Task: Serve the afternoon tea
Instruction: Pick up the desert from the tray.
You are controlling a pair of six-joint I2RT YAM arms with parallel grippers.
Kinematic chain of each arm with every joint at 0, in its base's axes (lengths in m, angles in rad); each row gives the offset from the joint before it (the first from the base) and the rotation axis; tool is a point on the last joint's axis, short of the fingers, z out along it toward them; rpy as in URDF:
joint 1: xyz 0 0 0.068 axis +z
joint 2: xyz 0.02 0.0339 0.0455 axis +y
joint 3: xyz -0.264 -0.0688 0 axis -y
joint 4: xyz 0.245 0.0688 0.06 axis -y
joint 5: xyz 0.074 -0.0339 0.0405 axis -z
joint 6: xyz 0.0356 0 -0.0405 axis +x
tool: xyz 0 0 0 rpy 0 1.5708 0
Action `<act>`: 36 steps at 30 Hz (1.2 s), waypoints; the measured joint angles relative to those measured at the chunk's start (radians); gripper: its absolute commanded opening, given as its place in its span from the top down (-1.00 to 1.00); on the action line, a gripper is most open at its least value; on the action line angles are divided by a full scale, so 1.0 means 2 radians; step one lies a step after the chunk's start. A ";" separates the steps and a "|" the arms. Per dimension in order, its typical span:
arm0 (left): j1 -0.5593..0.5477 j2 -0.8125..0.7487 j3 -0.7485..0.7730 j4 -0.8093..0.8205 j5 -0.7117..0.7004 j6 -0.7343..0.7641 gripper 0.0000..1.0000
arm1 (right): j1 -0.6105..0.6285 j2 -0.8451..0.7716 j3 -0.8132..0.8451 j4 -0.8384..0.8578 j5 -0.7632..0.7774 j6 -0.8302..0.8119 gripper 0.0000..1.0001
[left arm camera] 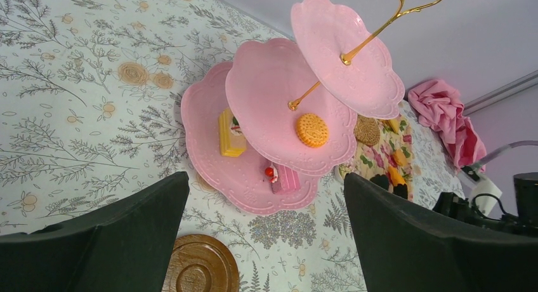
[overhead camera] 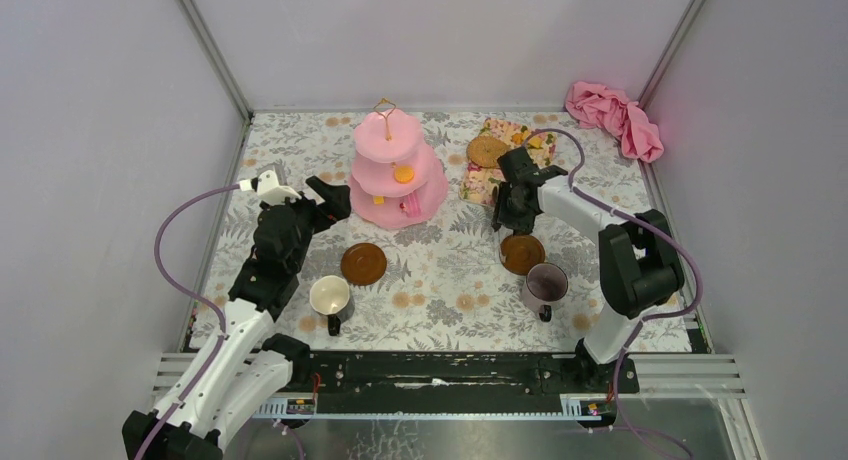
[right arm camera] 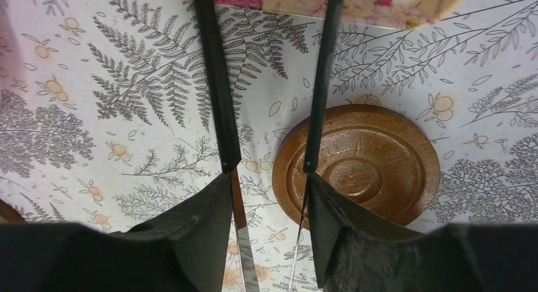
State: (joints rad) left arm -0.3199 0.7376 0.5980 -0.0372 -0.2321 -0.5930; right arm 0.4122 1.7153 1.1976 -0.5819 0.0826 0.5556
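Note:
The pink three-tier cake stand stands at the back middle. An orange biscuit lies on its middle tier, and a yellow piece and a pink piece on the bottom tier. My left gripper hovers open just left of the stand, empty. My right gripper is half open around slim black tongs, whose arms spread toward a floral plate. One brown saucer lies by the white mug. The other saucer lies by the purple mug.
The floral plate holds small orange and yellow biscuits and a round woven brown piece. A pink cloth is bunched in the back right corner. White walls close in the patterned table on three sides.

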 measured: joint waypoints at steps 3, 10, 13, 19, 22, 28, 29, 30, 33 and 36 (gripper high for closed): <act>0.000 -0.001 0.000 0.000 0.000 0.000 -1.00 | -0.001 0.012 -0.001 0.001 -0.008 0.002 -0.11; 0.000 -0.001 0.000 0.000 0.000 0.000 -1.00 | -0.010 0.012 -0.006 0.012 -0.012 0.011 -0.07; 0.000 -0.001 0.000 0.000 0.000 0.000 -1.00 | -0.016 0.012 -0.010 0.015 -0.012 0.015 -0.05; 0.000 -0.002 0.000 0.000 0.000 0.000 -1.00 | -0.028 0.012 -0.030 0.021 -0.012 0.028 -0.05; 0.000 -0.002 0.000 0.000 0.000 0.000 -1.00 | -0.035 0.012 -0.037 0.021 -0.012 0.036 -0.05; 0.000 -0.002 0.000 0.000 0.000 0.000 -1.00 | -0.041 0.012 -0.034 0.021 -0.012 0.042 -0.05; 0.000 -0.002 0.000 0.000 0.000 0.000 -1.00 | -0.042 0.012 -0.032 0.021 -0.012 0.042 -0.05; 0.000 -0.002 0.000 0.000 0.000 0.000 -1.00 | -0.043 0.012 -0.030 0.020 -0.013 0.042 -0.05; 0.000 -0.002 0.000 0.000 0.000 0.000 -1.00 | -0.049 0.012 -0.019 0.021 -0.016 0.042 -0.04; 0.000 -0.002 0.000 0.000 0.000 0.000 -1.00 | -0.058 0.013 -0.008 0.021 -0.022 0.041 -0.04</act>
State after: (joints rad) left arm -0.3195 0.7345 0.5980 -0.0372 -0.2314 -0.5934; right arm 0.2966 1.7416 1.1812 -0.5404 0.0395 0.6376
